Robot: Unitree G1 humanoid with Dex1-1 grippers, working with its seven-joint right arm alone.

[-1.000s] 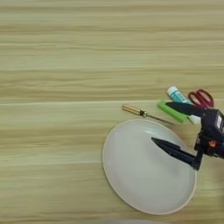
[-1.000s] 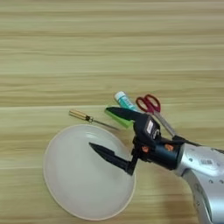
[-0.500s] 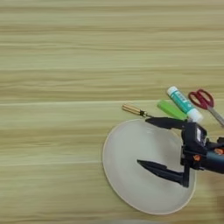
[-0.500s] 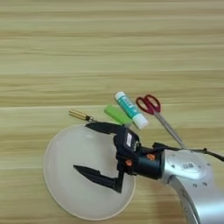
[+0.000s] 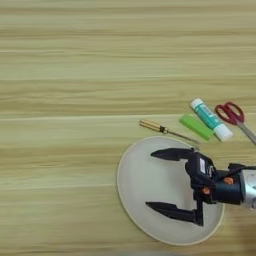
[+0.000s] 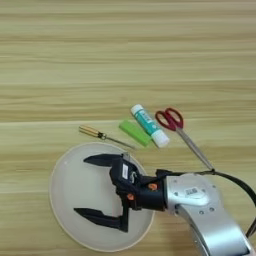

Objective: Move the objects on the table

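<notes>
Counter [image 5: 60, 65] holdings: beige plate [image 5: 137, 192] at near right; beyond its far rim a small screwdriver [image 5: 161, 129], green block [image 5: 196, 126], white tube [image 5: 211, 119] and red-handled scissors [image 6: 177, 127], close together. My end effector [image 5: 154, 180] hangs over the plate, its fingers spread wide, empty. Plate likely stiff, smooth, breakable, best pinched at the rim; tube light, apt to roll, taken across its middle.

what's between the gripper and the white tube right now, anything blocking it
Partly. The right gripper hangs open over the beige plate. Toward the white tube, a green block lies beside the tube on the plate's side, and a small screwdriver lies along the plate's far rim. The scissors are beyond the tube, out of the way.
</notes>
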